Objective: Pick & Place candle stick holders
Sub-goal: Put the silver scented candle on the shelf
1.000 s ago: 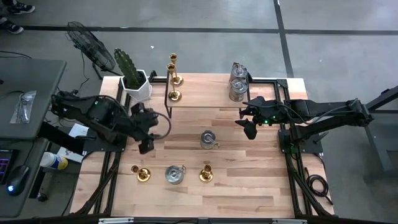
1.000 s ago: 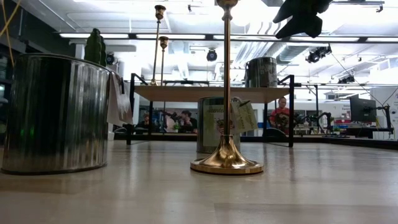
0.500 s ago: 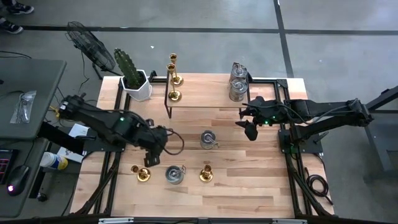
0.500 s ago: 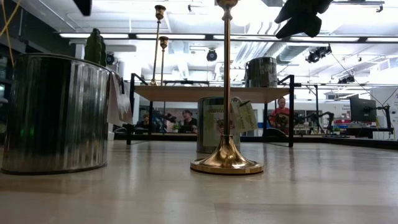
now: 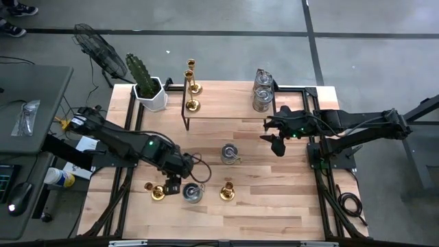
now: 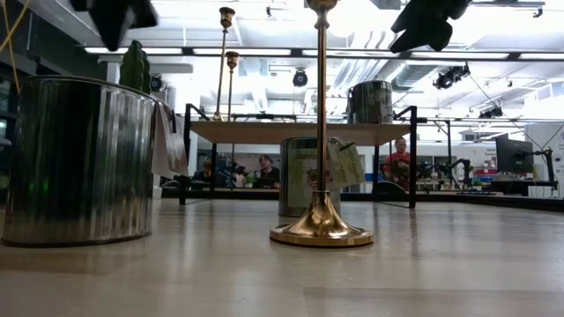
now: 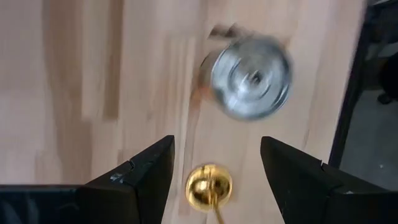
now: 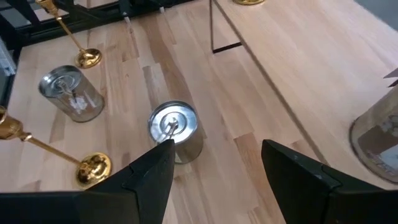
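Near the table's front edge stand a gold candlestick, a silver holder and a second gold candlestick. A second silver holder stands mid-table. My left gripper is open above the table, between the left gold candlestick and the near silver holder. In the left wrist view its fingers stand on either side of the gold candlestick's base, with the silver holder beyond. My right gripper hovers open and empty at mid-right, and its wrist view shows the middle silver holder.
A raised wooden shelf at the far side carries two gold candlesticks and two silver holders. A white pot with a cactus stands at the far left corner. People show in the room behind the table.
My left gripper has gone toward the table's near edge and a little to the right, from mid-left to between the left gold candlestick and the near silver holder. It has come into the low view's top left corner.
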### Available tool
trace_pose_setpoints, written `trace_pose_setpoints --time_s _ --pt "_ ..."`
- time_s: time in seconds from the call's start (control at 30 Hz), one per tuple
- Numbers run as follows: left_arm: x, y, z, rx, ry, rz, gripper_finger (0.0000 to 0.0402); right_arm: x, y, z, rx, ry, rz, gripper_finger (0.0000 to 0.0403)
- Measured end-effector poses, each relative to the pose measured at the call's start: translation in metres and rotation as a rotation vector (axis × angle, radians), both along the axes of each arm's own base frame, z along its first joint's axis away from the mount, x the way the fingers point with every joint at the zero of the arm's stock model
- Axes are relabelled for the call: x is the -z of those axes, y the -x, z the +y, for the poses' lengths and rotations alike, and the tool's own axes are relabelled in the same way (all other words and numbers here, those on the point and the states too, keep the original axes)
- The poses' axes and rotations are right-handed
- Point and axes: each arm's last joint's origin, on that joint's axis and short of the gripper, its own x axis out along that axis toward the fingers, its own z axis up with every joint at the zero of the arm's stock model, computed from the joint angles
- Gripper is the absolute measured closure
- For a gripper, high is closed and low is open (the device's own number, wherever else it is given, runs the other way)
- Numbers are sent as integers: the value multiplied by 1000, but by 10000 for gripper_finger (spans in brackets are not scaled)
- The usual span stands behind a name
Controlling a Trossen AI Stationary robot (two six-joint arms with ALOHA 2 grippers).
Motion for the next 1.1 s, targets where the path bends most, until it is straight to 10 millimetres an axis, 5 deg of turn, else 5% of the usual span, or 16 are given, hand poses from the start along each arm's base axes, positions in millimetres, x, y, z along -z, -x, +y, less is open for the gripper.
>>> trace_pose_setpoints --time_s 0.3,0.7,1.1 --pt "5 -11 -3 45 -15 -81 161 1 1 0 1 -9 15 169" --pt "6 -13 -4 41 -19 -91 63 2 -1 1 -43 -8 24 169" --pt "10 -3 3 -64 -109 13 60 25 -51 8 -222 -21 193 169"
